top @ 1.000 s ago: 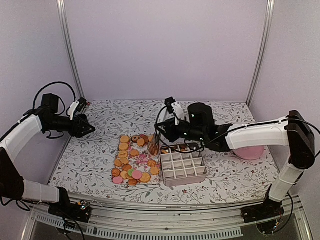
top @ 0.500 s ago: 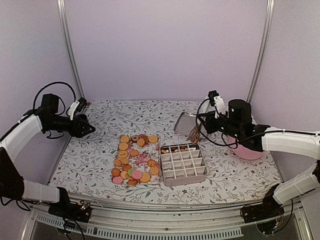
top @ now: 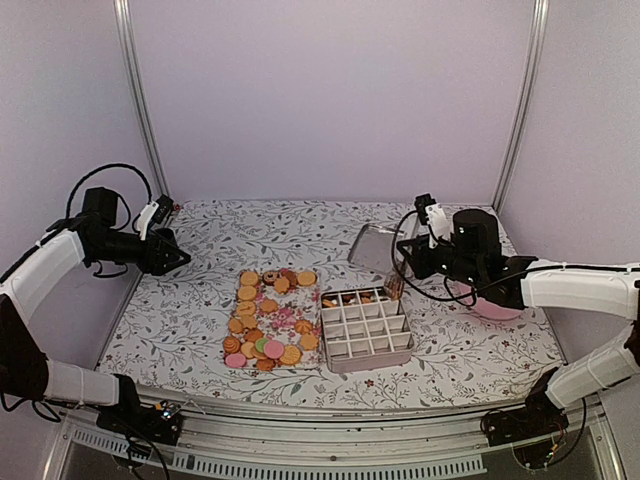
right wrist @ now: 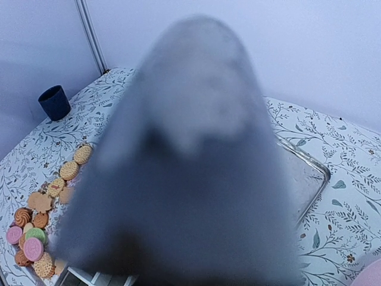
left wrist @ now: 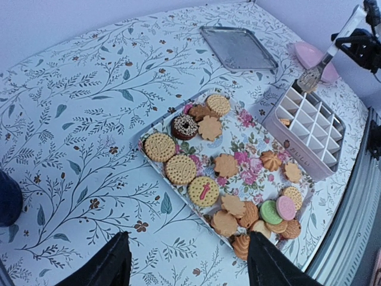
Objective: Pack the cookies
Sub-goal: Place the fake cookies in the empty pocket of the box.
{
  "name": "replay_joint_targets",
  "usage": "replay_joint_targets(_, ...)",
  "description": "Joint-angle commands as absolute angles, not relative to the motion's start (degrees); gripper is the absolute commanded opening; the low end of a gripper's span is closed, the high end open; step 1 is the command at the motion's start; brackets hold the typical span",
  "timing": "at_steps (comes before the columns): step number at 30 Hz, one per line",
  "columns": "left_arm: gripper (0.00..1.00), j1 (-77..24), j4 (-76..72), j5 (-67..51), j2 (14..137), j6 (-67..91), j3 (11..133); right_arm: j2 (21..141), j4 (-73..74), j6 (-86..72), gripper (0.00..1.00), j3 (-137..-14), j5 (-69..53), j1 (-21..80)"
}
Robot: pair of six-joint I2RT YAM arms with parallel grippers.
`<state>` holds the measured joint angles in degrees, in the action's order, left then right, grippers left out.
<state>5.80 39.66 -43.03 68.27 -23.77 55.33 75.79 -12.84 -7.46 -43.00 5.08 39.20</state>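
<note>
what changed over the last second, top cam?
Right fingers, shut on the spatula, swung from the right edge of the cookies away to the right, then dipped over the divided box's far right corner. Nothing taken or let go. Left fingers, cookies and box unmoved.

Cookies point(top: 265, 325) left of box point(top: 370, 361), some seemingly inside.
</note>
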Motion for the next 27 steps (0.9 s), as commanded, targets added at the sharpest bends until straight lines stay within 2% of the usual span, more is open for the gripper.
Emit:
replay_joint_targets(1, 0.68, 6.24, 38.78, -43.16, 68.20, -23.83, 55.22, 77.69, -14.70, -7.73, 0.09, -45.76, 2.99, 39.04)
replay_joint_targets(8, 0.67, 6.23, 38.76, -42.72, 68.46, -24.27, 55.02, 78.58, -15.23, -7.98, 0.27, -47.02, 1.61, 39.11)
replay_joint_targets(27, 0.67, 6.11, 38.76, -43.07, 68.38, -24.02, 55.08, 77.18, -14.43, -6.97, 0.39, -48.43, 5.84, 41.65)
